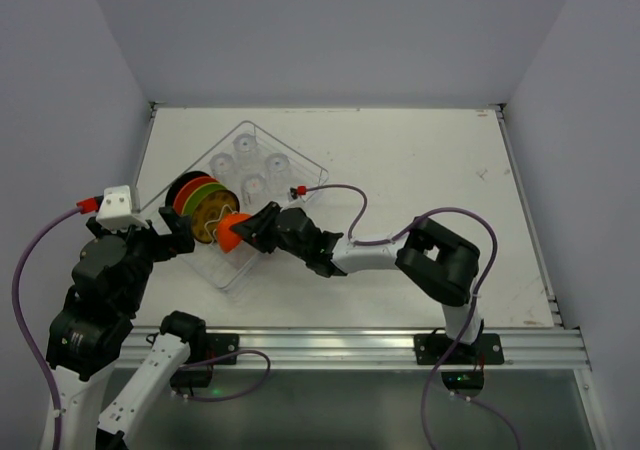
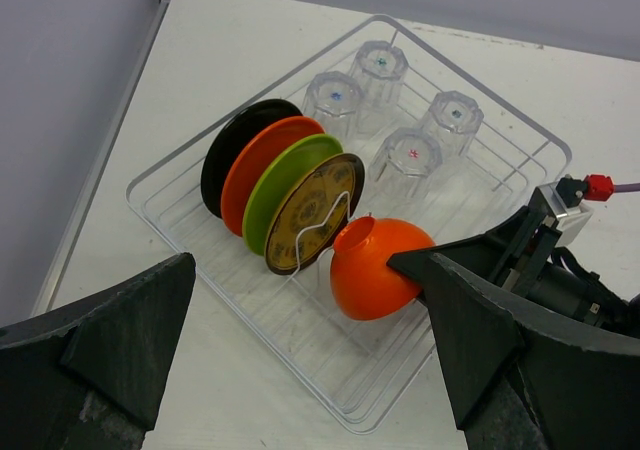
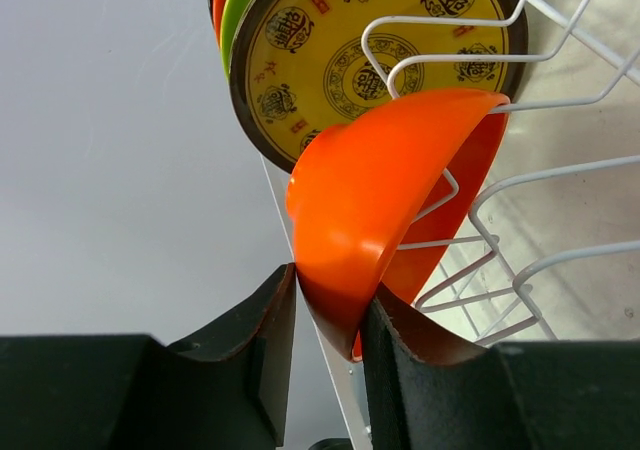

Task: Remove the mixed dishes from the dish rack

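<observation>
Currently right gripper [image 3: 330, 300] is pinching the orange-red bowl [image 3: 370, 200] at its rim, jaws narrowed onto the bowl wall; bowl is lying tipped on its side at the near end of the dish rack [image 2: 300, 340], just beside the yellow patterned plate [image 2: 315, 210]; green plate [image 2: 290, 175], orange-red plate [image 2: 262, 160] and black plate [image 2: 232, 145] are standing on edge behind it; clear glasses [image 2: 335, 100] are sitting at the far end; left gripper [image 1: 175, 232] is hovering wide open by the rack's left side, gripping nothing; rack is sitting skewed on a white table [image 1: 430, 150]; pale grey walls [image 1: 330, 30] are closing in three sides; aluminium rail [image 1: 400, 345] is running along the near edge.
</observation>
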